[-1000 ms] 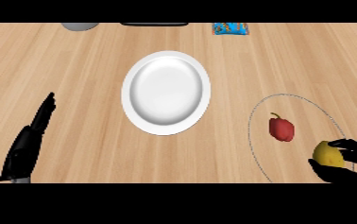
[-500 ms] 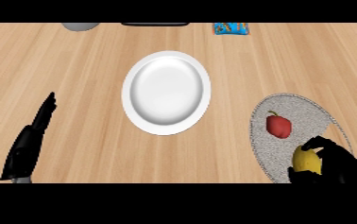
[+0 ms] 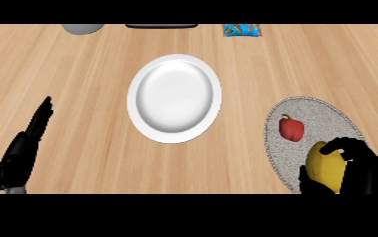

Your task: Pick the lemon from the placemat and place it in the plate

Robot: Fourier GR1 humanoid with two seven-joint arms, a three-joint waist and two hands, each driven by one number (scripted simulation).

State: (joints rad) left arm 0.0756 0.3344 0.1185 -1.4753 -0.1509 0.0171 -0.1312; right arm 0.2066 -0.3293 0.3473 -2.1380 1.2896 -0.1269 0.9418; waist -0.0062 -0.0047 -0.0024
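Note:
The yellow lemon (image 3: pixel 326 167) is over the lower part of the grey oval placemat (image 3: pixel 322 108) at the view's lower right. My right hand (image 3: pixel 356 168) is curled round it, thumb on its left side and fingers over its top right. A red pepper (image 3: pixel 291 128) lies on the placemat just up and left of the lemon. The white plate (image 3: pixel 174 97) stands bare in the middle of the wooden counter, well to the left of the lemon. My left hand (image 3: pixel 25 148) rests open at the lower left, fingers pointing up.
Along the counter's far edge are a grey round object (image 3: pixel 83 28), a dark flat item (image 3: pixel 161 26) and a blue packet (image 3: pixel 242 30). Bare wood lies between the plate and the placemat.
The placemat's grey surface now shows fully. The lemon and my right hand sit a little further left and up in view, with the fingers closed round the lemon.

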